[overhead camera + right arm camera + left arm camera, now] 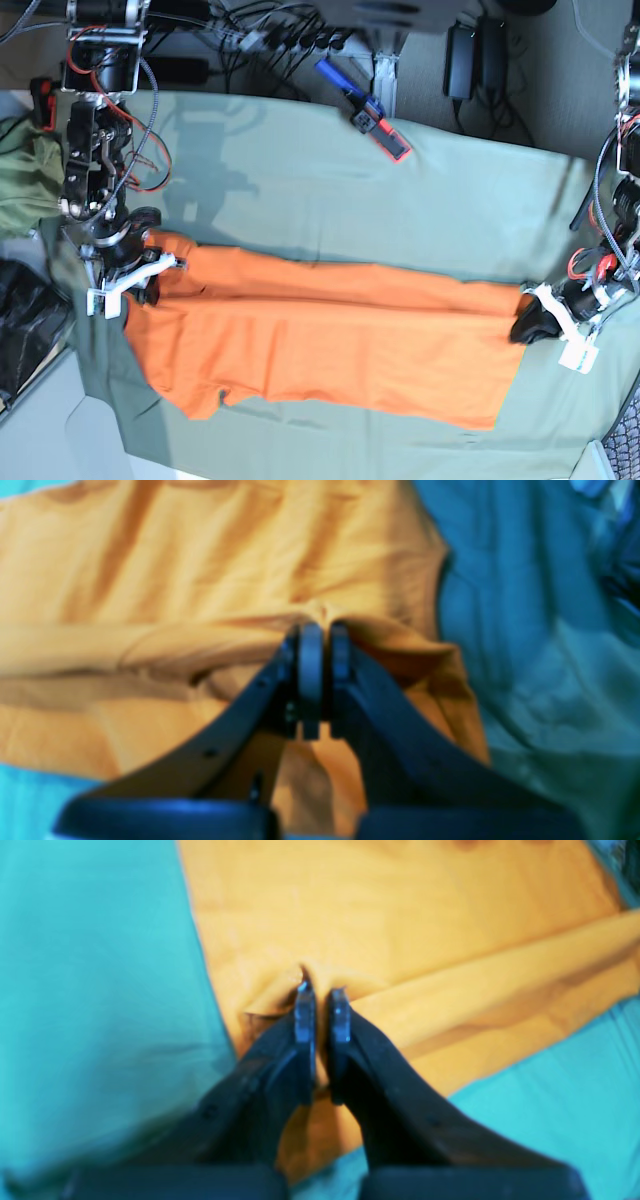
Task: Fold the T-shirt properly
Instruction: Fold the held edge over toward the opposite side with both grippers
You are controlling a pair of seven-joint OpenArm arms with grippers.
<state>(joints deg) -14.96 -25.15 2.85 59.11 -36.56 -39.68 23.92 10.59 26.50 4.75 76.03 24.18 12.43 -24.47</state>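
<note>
While we look from the base view, we take the blue-and-red tool (363,110) as our landmark; it lies slantwise on the sage-green table cloth (270,170). Below it in that view, and well apart from it, we see the orange T-shirt (340,350) spread wide across the cloth, with a raised ridge of fabric running from one gripper to the other

Down and to the right of the tool, our left gripper (321,990) is narrow, its fingers nearly together on a pinch of the T-shirt. In the left wrist view we see the orange fabric pass between the fingertips and bunch up just beyond them

Down and to the left of the tool, our right gripper (326,625) is narrow as well, holding another pinch of the T-shirt. We see creases fan out from its fingertips, and a flap of fabric sticks out on one side

Between these two grips, and below the tool, we see the ridge pulled fairly straight. One part of the T-shirt shows as a strip on the tool's side of the ridge, and a broader part shows on the far side from the tool, with an uneven edge toward the right gripper
</note>
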